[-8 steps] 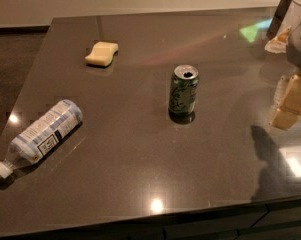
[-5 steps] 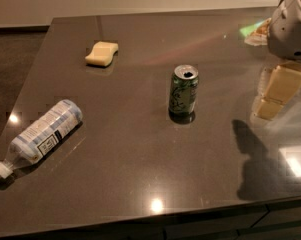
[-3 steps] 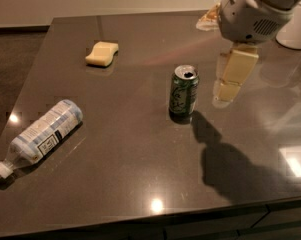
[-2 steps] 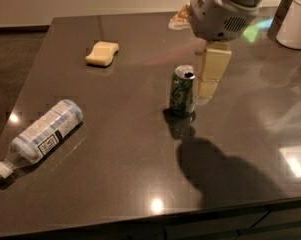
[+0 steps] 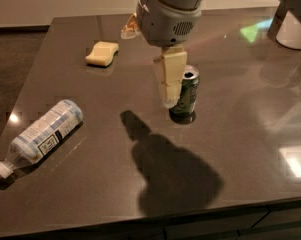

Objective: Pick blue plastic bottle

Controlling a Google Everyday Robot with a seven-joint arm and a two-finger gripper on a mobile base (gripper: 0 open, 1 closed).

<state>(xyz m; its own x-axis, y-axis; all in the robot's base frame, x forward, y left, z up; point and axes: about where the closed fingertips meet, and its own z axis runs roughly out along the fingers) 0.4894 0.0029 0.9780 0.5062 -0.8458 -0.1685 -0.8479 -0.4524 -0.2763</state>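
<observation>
Distance explains the wait: the blue plastic bottle [image 5: 42, 134] lies on its side near the tabletop's [image 5: 240, 134] left edge, well apart from my jaws. They hang empty beside the green can [image 5: 188, 96]; they are fully open.

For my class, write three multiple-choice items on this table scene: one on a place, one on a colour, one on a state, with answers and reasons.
1. Where does the blue plastic bottle lie on the table?
A) beside the can
B) near the front left corner
C) at the far right edge
2. What colour is the can?
A) red
B) silver
C) green
3. How is the bottle?
A) lying on its side
B) standing upright
C) lifted off the table
Answers: 1 B, it lies at the front left, apart from the can. 2 C, its body is dark green. 3 A, it rests flat on the table; the pincer hangs beside the can.
</observation>
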